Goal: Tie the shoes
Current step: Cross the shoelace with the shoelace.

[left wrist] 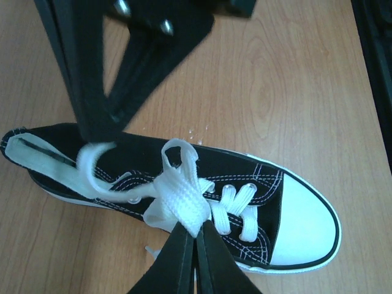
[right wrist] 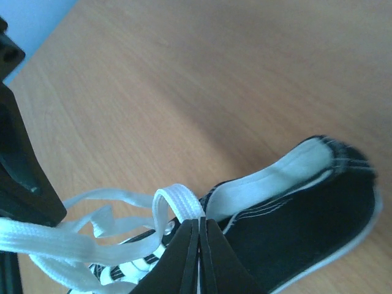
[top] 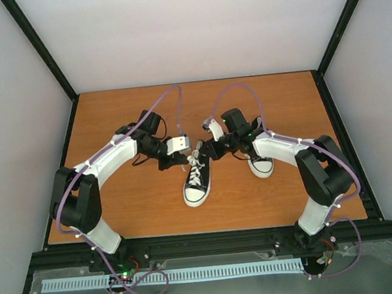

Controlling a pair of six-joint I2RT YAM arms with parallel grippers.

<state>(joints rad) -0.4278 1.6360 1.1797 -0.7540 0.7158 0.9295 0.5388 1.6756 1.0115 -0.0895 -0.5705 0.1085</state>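
Laces point(left wrist: 180, 199) — pinched between left fingers point(left wrist: 174, 263), right fingers point(right wrist: 177, 260).

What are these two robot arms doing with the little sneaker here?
Both arms are at one black sneaker in the middle of the table. The left gripper is shut on its white lace above the eyelets, and the right gripper is shut on a loop of lace near the shoe's opening. No finished bow shows yet. The second sneaker lies to the right, partly under the right arm.
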